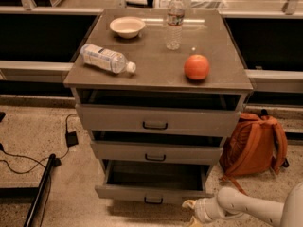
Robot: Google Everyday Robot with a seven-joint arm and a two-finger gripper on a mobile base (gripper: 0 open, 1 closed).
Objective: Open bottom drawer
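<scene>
The bottom drawer point(151, 191) is the lowest of three grey cabinet drawers. It stands pulled out, its dark inside showing, with a small dark bar handle point(153, 201) at the centre of its front. My gripper point(191, 211) is at the bottom edge of the view, just right of and below the drawer front's right end, on a white arm point(246, 207) that comes in from the lower right. Part of the gripper is cut off by the frame edge.
The middle drawer point(156, 152) and top drawer point(156, 119) stick out slightly. On the cabinet top are a lying bottle point(105, 58), a bowl point(127, 26), an upright bottle point(174, 20) and an orange point(196, 66). An orange backpack point(255, 143) leans at the right; cables point(28, 160) lie at the left.
</scene>
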